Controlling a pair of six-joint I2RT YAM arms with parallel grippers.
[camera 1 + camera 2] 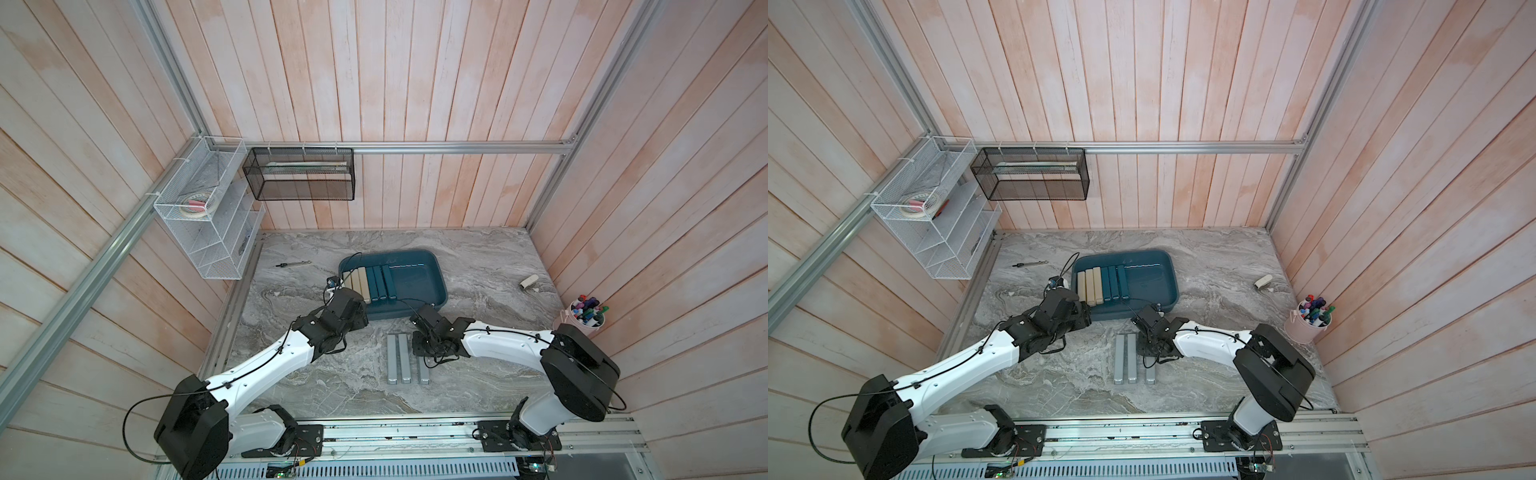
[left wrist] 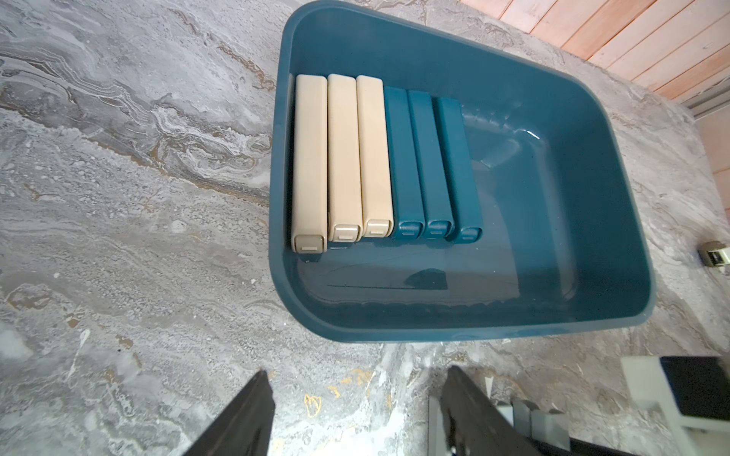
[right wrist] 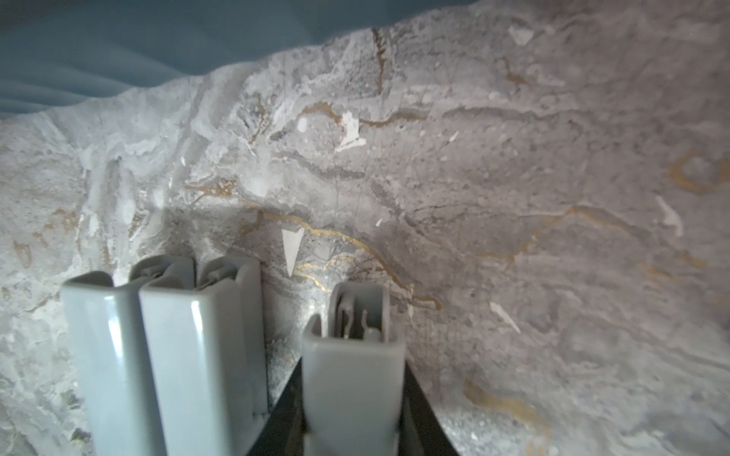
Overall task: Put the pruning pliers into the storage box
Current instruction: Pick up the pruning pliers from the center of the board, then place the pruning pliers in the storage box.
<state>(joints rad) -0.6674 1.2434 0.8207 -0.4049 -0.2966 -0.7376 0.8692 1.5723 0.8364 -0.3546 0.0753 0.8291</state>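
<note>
The right tool point(image 3: 353, 410) is pressed together on one light grey pruning pliers point(image 3: 351, 355). Two more light grey pliers point(image 1: 392, 357) lie just beside it, between the storage box point(image 1: 415, 282) and the front edge of the counter point(image 1: 498, 270). The left tool point(image 2: 359, 379) is spread and empty at the box's front rim. Three beige pliers point(image 2: 341, 158) and three dark teal pliers point(image 2: 426, 166) lie side by side inside.
</note>
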